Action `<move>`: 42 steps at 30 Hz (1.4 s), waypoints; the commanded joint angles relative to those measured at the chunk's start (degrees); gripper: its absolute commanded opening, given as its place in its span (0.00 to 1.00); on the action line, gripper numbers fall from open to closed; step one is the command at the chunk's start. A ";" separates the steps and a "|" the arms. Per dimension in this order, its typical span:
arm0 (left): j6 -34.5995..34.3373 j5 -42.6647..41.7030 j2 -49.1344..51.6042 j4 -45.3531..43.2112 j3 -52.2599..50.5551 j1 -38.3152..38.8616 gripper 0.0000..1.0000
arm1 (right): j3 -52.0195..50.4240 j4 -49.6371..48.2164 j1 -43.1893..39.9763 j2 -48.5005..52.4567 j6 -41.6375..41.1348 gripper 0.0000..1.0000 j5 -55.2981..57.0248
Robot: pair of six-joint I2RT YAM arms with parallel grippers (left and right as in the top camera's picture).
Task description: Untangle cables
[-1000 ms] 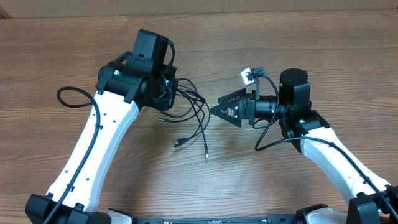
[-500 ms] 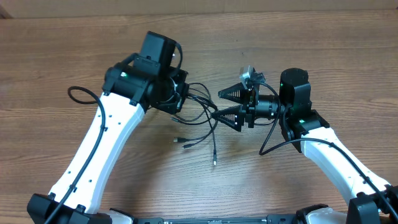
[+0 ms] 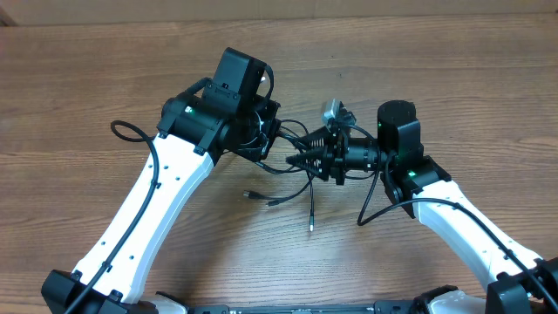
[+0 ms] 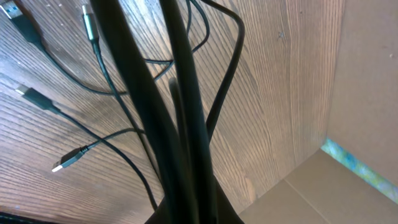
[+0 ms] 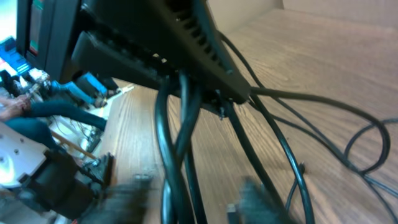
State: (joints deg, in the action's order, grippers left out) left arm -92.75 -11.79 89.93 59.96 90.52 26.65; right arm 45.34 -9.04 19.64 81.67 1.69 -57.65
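My left claw [image 3: 279, 142] is clenched on the cables [image 3: 310, 205]. From overhead, the bundle leaves its tip as a knot of thin black loops in the gap between my two claws. From my left wrist, my two dark fingers [image 4: 186, 124] lie pressed close together. The strands run up alongside them and fan out to the left over the wooden table [image 3: 87, 87].

Several loose plug ends [image 4: 65, 163] hang or lie at the ends of those strands. Each has a light metal tip. Overhead, one strand drops straight toward me from the knot and ends in a small plug [image 3: 311, 228] on the table. Another curls out to a plug [image 3: 249, 194] below my left claw.

My right claw [image 3: 295, 161] points left into the same knot, its tip just beside my left claw's tip. Its fingers are drawn near one another, with cable loops around and between them. From my right wrist, one finger [image 5: 186, 43] slants across the top of the view. At least three strands pass under it and hang down, and more sweep off to the right in a wide loop over the wood. The lower part of that view is blurred, so I cannot tell whether this claw truly pinches a strand or only has them between its fingers.
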 commanded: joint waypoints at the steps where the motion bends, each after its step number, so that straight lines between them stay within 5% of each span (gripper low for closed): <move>1: 1.03 0.37 -0.20 -0.20 1.46 0.31 0.04 | 0.37 0.00 0.24 -0.04 0.31 0.12 1.07; 6: 1.05 0.37 -0.22 -0.22 1.46 0.09 0.04 | 0.37 0.13 0.24 -0.04 0.31 0.04 1.07; 10: 1.07 0.44 -0.20 -0.20 1.46 0.09 0.23 | 0.37 0.33 0.24 -0.04 0.28 0.04 1.05; 12: 1.09 1.95 -0.20 -0.20 1.46 -0.13 0.41 | 0.37 0.35 0.24 -0.04 0.28 0.04 1.05; 14: 2.51 5.03 -0.22 -0.09 1.46 -0.42 0.72 | 0.37 0.35 0.22 -0.04 0.28 0.04 1.07; 18: 8.41 6.08 -0.26 0.22 1.46 -1.92 0.98 | 0.37 0.50 0.22 -0.04 0.26 0.04 1.07; 26: 12.07 6.27 -0.70 1.29 1.46 -5.22 1.00 | 0.37 0.55 0.22 -0.04 0.28 0.04 1.09; 36: 26.84 6.25 -0.68 4.92 1.46 -7.50 0.95 | 0.37 0.15 0.22 -0.04 0.26 0.04 1.11; 42: 26.99 6.27 -0.68 4.90 1.46 -7.50 0.99 | 0.37 -0.39 0.22 -0.04 -0.13 0.04 0.07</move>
State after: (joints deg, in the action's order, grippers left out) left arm -68.51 -6.37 89.93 64.86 90.70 19.25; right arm 45.34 -8.64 19.70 81.67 1.69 -56.62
